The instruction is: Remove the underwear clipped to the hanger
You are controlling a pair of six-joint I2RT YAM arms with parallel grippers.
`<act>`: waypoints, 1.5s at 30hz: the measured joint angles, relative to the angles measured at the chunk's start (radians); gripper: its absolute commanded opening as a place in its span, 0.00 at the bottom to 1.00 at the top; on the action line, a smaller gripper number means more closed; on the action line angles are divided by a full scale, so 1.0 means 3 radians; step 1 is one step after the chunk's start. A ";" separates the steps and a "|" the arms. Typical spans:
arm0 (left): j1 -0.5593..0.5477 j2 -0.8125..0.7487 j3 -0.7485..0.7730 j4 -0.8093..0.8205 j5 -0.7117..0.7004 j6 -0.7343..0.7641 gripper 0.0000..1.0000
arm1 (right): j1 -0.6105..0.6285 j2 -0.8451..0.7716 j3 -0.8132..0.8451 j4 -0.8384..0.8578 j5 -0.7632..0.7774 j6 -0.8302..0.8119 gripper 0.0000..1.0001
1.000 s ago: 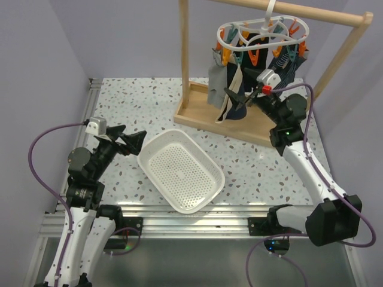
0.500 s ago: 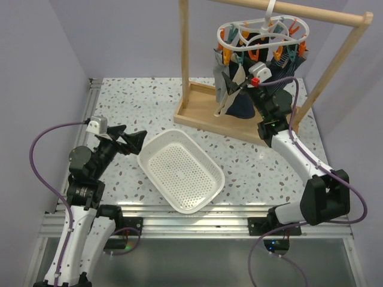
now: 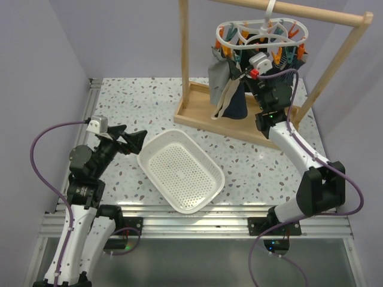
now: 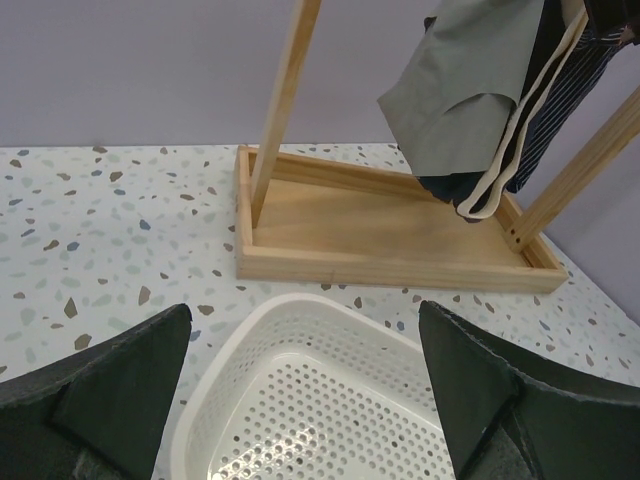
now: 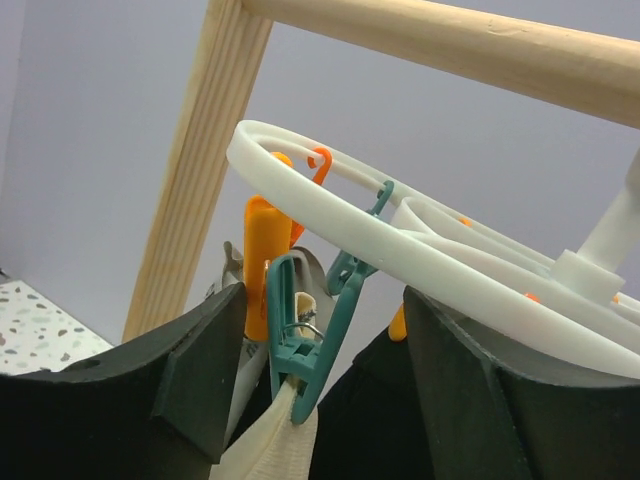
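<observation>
Teal clip [image 5: 305, 335] sits between my right claw's [image 5: 325, 305] parted fingers, neither visibly pressing it. Underwear [image 3: 218, 78] hangs clipped to the white hanger [image 5: 330, 200], under the wooden rail [image 3: 311, 13]. My left claw [image 3: 136, 142] gapes wide beside the basket [image 3: 146, 156].

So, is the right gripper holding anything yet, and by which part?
Nothing yet. The right gripper straddles a teal clip on the hanger, with gaps showing on both sides; that clip pinches beige cloth. The left gripper is open and empty.
</observation>
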 measured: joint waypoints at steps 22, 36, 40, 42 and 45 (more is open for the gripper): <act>0.0000 -0.0028 -0.0015 -0.0003 0.0000 0.0000 1.00 | 0.0014 0.0047 0.0036 0.0037 0.0027 -0.0127 0.54; 0.0000 -0.0041 -0.0052 -0.0001 -0.0001 -0.0051 1.00 | 0.0153 0.0048 0.0074 -0.0020 0.0127 -0.0294 0.55; 0.0000 -0.0042 -0.0052 -0.0001 -0.0001 -0.0053 1.00 | 0.0203 0.0052 0.0093 -0.0057 0.0224 -0.0399 0.54; 0.0000 -0.0046 -0.0052 -0.0001 -0.0001 -0.0053 1.00 | 0.0224 0.0057 0.0118 -0.0081 0.0281 -0.0441 0.50; 0.0000 -0.0058 -0.0053 -0.0001 -0.0001 -0.0055 1.00 | 0.0242 0.0062 0.0161 -0.0113 0.0345 -0.0498 0.44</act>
